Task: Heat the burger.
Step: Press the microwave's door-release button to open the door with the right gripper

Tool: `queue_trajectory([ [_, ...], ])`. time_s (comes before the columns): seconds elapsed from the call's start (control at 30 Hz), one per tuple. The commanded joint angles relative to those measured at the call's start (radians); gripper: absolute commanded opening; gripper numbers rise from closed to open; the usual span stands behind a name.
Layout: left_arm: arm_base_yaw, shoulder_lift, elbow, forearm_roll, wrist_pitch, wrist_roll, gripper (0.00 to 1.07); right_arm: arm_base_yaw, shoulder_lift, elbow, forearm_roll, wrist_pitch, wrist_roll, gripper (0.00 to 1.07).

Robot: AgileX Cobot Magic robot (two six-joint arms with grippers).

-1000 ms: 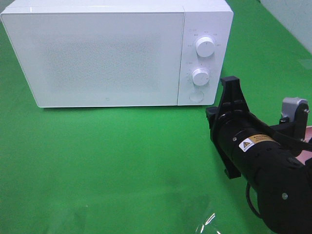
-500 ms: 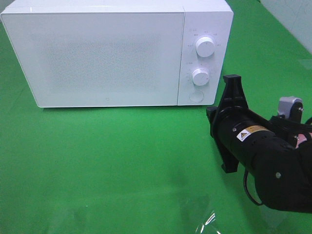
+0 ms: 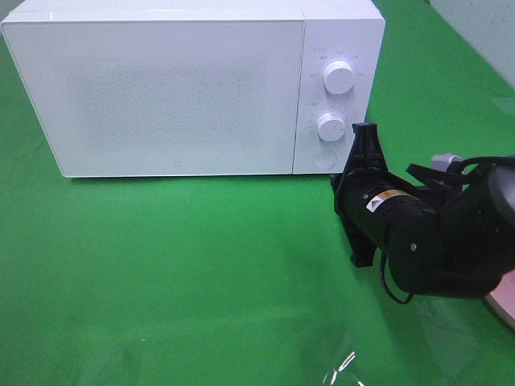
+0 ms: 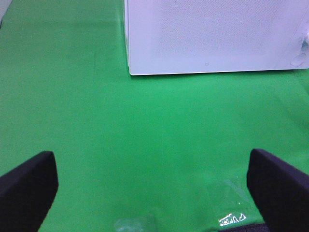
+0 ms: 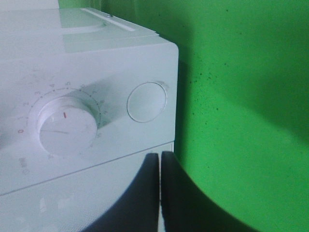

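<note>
Green desk [image 3: 161, 265] holds the shut microwave [image 3: 161, 88]. Our right fingers [image 3: 364, 138], squeezed together, sit near its round button [image 3: 323, 159], maybe to poke it. Our left fingers [image 4: 150, 162] gape, empty. We see no burger.

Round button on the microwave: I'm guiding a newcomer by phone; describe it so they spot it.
Find the white microwave on the green cloth. At its right end, below the upper knob and lower knob, sits the button. Unlike the raised knobs, it is flat, without scale marks.
</note>
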Motion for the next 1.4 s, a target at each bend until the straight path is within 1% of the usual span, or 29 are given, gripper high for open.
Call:
queue_trajectory([
  [0.03, -0.002, -0.016, 0.002, -0.012, -0.01, -0.008, 0.99, -0.029, 0.018, -0.035, -0.031, 0.019, 0.003, 0.0],
  [0.1, -0.002, -0.016, 0.002, -0.012, -0.01, -0.008, 0.99, -0.068, 0.048, -0.08, -0.061, 0.051, 0.008, 0.0],
  [0.2, -0.002, -0.016, 0.002, -0.012, -0.01, -0.008, 0.99, -0.075, 0.056, -0.091, -0.066, 0.051, 0.01, 0.0],
  [0.27, -0.002, -0.016, 0.002, -0.012, -0.01, -0.008, 0.99, -0.103, 0.078, -0.139, -0.078, 0.076, 0.012, 0.0],
  [0.3, -0.002, -0.016, 0.002, -0.012, -0.01, -0.008, 0.99, -0.103, 0.078, -0.139, -0.078, 0.076, 0.012, 0.0],
  [0.33, -0.002, -0.016, 0.002, -0.012, -0.01, -0.008, 0.99, -0.114, 0.09, -0.164, -0.08, 0.102, 0.013, 0.0],
  [0.37, -0.002, -0.016, 0.002, -0.012, -0.01, -0.008, 0.99, -0.114, 0.09, -0.164, -0.08, 0.102, 0.013, 0.0],
  [0.5, -0.002, -0.016, 0.002, -0.012, -0.01, -0.008, 0.99, -0.125, 0.132, -0.218, -0.087, 0.113, 0.039, 0.0],
  [0.6, -0.002, -0.016, 0.002, -0.012, -0.01, -0.008, 0.99, -0.125, 0.139, -0.224, -0.085, 0.113, 0.044, 0.0],
  [0.67, -0.002, -0.016, 0.002, -0.012, -0.01, -0.008, 0.99, -0.134, 0.168, -0.249, -0.064, 0.112, 0.045, 0.0],
  [0.8, -0.002, -0.016, 0.002, -0.012, -0.01, -0.008, 0.99, -0.146, 0.189, -0.279, -0.066, 0.117, 0.047, 0.0],
  [1.1, -0.002, -0.016, 0.002, -0.012, -0.01, -0.008, 0.99, -0.147, 0.196, -0.315, -0.065, 0.118, 0.047, 0.0],
  [1.33, -0.002, -0.016, 0.002, -0.012, -0.01, -0.008, 0.99, -0.147, 0.218, -0.336, -0.046, 0.062, 0.047, 0.0],
  [1.37, -0.002, -0.016, 0.002, -0.012, -0.01, -0.008, 0.99, -0.147, 0.218, -0.336, -0.045, 0.016, 0.047, 0.0],
  [1.4, -0.002, -0.016, 0.002, -0.012, -0.01, -0.008, 0.99, -0.147, 0.218, -0.336, -0.045, 0.016, 0.047, 0.0],
])
